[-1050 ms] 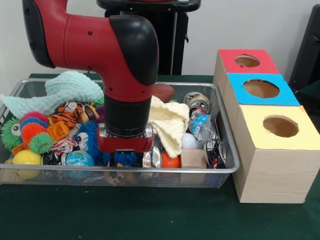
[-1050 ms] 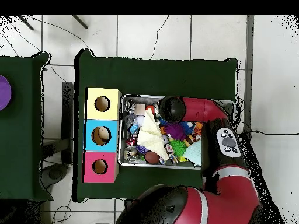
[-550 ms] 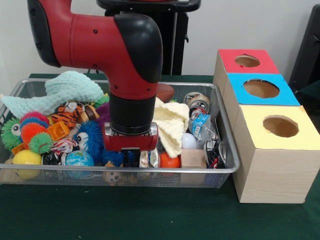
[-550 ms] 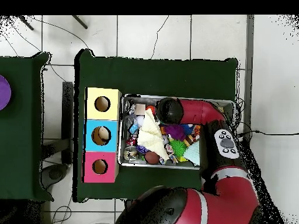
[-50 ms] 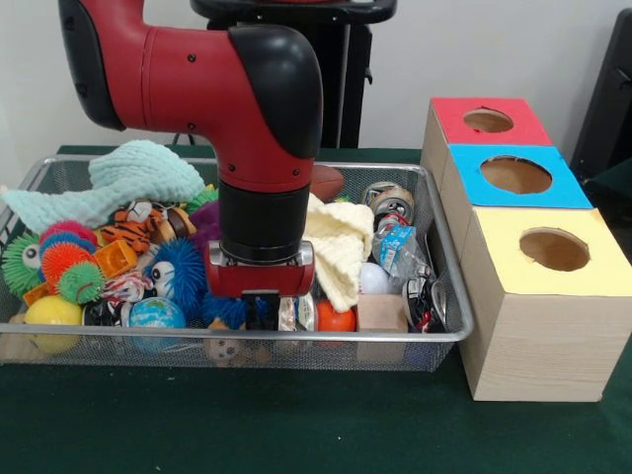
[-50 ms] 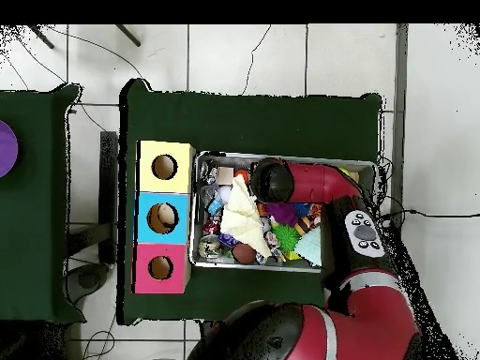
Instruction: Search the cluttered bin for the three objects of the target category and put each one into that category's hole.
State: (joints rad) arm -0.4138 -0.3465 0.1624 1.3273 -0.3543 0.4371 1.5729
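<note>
My gripper (image 5: 261, 311) is lowered into the wire bin (image 5: 439, 331) near its front edge. It sits among a blue spiky ball (image 5: 181, 269), a globe ball (image 5: 156, 313) and an orange ball (image 5: 337, 318). The red wrist (image 5: 260, 281) hides most of it, and in the overhead view the arm's black elbow (image 6: 272, 175) covers it fully. Whether it holds anything cannot be seen. To the right of the bin stand the red box (image 5: 489, 120), blue box (image 5: 515, 176) and yellow box (image 5: 553, 249), each with a round hole on top.
The bin also holds a cream cloth (image 5: 336, 245), a mint cloth (image 5: 128, 178), a tiger toy (image 5: 138, 225), a wooden block (image 5: 381, 312), a white ball (image 5: 372, 278), a brown football (image 5: 324, 181) and a yellow ball (image 5: 52, 312). Something pale shows inside the blue box's hole (image 6: 165, 217).
The wrist has shifted a little to the right along the bin's front edge and stays low among the toys. The objects around it look unmoved.
</note>
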